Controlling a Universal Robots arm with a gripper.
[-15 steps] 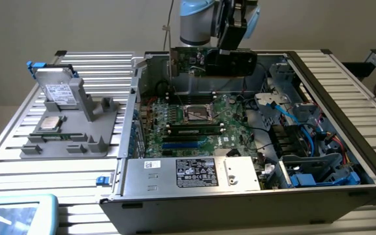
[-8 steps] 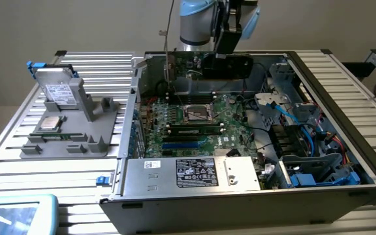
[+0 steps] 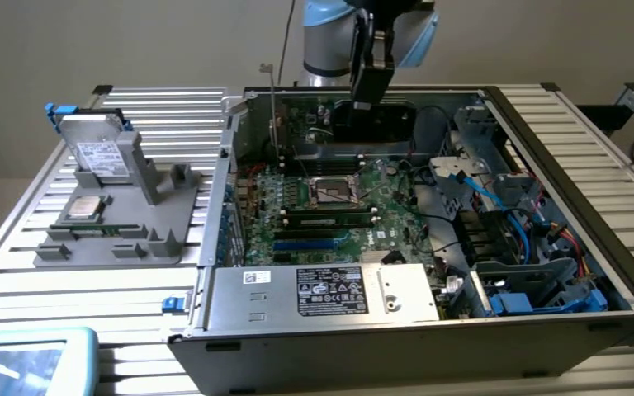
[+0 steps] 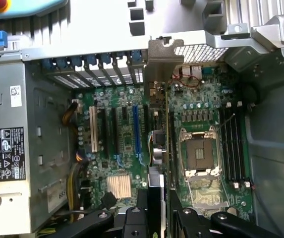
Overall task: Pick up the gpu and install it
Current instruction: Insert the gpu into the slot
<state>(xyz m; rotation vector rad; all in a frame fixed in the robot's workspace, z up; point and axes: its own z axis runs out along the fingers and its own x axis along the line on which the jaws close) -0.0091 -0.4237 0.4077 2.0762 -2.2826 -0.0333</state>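
My gripper [image 3: 366,82] [image 4: 156,210] is shut on the gpu [image 3: 311,124] [image 4: 167,144] and holds it on edge above the motherboard [image 3: 395,223] inside the open computer case [image 3: 581,165]. In the wrist view the card appears as a thin line running from the fingers [image 4: 137,213] to its silver bracket [image 4: 160,54], which sits by the case's slotted rear wall [image 4: 92,64]. The card hangs between the expansion slots [image 4: 134,129] and the empty CPU socket [image 4: 198,151]. Whether its lower edge touches a slot cannot be told.
A power supply [image 3: 328,289] fills the near end of the case, with blue cables and drive bays [image 3: 515,247] at the exterior view's right. Empty memory slots lie beside the socket. A grey fixture [image 3: 130,239] outside the case carries a hard drive [image 3: 99,153] and a processor [image 3: 83,206].
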